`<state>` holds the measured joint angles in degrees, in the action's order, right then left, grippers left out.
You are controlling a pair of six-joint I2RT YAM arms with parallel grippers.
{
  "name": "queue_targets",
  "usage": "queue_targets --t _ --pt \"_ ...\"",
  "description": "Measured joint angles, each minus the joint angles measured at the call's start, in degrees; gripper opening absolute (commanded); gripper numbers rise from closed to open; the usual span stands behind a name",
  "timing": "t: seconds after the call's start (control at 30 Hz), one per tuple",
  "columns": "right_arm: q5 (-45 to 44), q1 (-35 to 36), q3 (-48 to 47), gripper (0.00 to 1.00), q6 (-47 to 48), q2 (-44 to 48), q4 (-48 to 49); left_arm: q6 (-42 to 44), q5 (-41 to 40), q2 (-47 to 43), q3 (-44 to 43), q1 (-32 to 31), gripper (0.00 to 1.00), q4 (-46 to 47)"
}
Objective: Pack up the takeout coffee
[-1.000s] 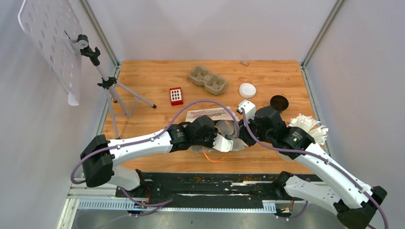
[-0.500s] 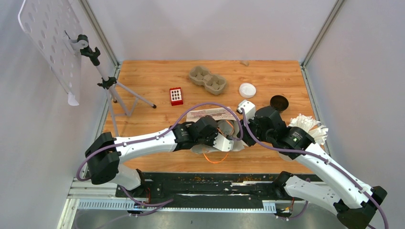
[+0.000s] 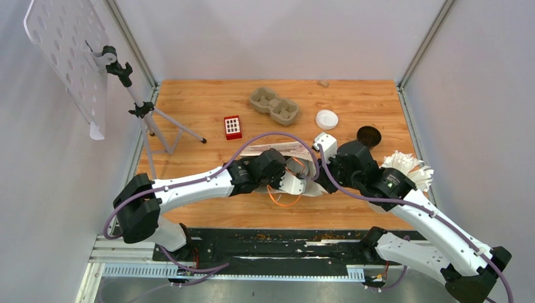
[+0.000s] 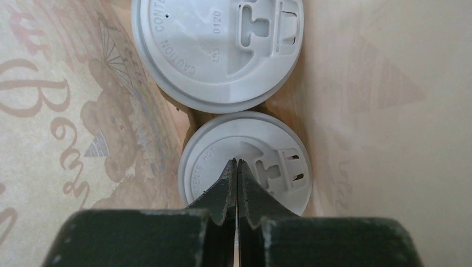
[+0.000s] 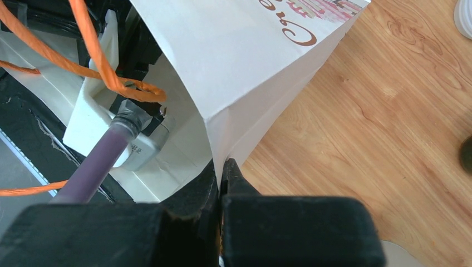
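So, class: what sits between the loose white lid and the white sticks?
An open dark cup stands between them, clear in the top view.

Two lidded takeout cups (image 4: pixel 218 53) right ahead of the left jaws, one paper bag (image 4: pixel 389 111) around them, and well apart from those jaws one loose lid (image 3: pixel 327 118), one open cup (image 3: pixel 368 135), one pulp tray (image 3: pixel 274 105), one red box (image 3: pixel 233 127).

Wooden table (image 3: pixel 202 101), pulp tray (image 3: pixel 274 105), red box (image 3: pixel 233 127), white lid (image 3: pixel 327 118), open cup (image 3: pixel 368 136), bag (image 3: pixel 271 151)

My left claw (image 4: pixel 237 162) hung shut, tips together, my right claw (image 5: pixel 221 164) pinched shut just right of it, forearms angled inward.
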<state>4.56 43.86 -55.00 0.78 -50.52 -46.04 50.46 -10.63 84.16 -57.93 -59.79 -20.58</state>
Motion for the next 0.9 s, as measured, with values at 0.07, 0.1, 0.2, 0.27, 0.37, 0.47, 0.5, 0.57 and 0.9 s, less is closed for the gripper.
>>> queue_targets --t 0.07,0.1,0.2,0.27,0.37,0.47,0.5,0.57,0.9 --pt "0.0 0.0 0.0 0.00 0.0 0.0 0.0 0.2 0.0 0.0 0.0 0.2 0.00 0.0" --pt "0.0 0.0 0.0 0.00 0.0 0.0 0.0 0.2 -0.1 0.0 0.0 0.3 0.00 0.0" --pt "0.0 0.0 0.0 0.00 0.0 0.0 0.0 0.4 -0.3 0.0 0.0 0.3 0.00 0.0" --pt "0.0 0.0 0.0 0.00 0.0 0.0 0.0 0.5 -0.5 0.0 0.0 0.3 0.00 0.0" --pt "0.0 0.0 0.0 0.00 0.1 0.0 0.0 0.7 -1.2 0.0 0.0 0.3 0.00 -0.2" --pt "0.0 0.0 0.0 0.00 0.3 0.0 0.0 0.9 -2.0 0.0 0.0 0.3 0.00 -0.4" --pt "0.0 0.0 0.0 0.00 0.3 0.0 0.0 1.0 -2.2 0.0 0.0 0.3 0.00 -0.4" --pt "0.0 0.0 0.0 0.00 0.4 0.0 0.0 1.2 -2.4 0.0 0.0 0.3 0.00 -0.6" --pt "0.0 0.0 0.0 0.00 0.4 0.0 0.0 1.4 -4.7 -0.1 0.0 1.3 0.00 -1.5"
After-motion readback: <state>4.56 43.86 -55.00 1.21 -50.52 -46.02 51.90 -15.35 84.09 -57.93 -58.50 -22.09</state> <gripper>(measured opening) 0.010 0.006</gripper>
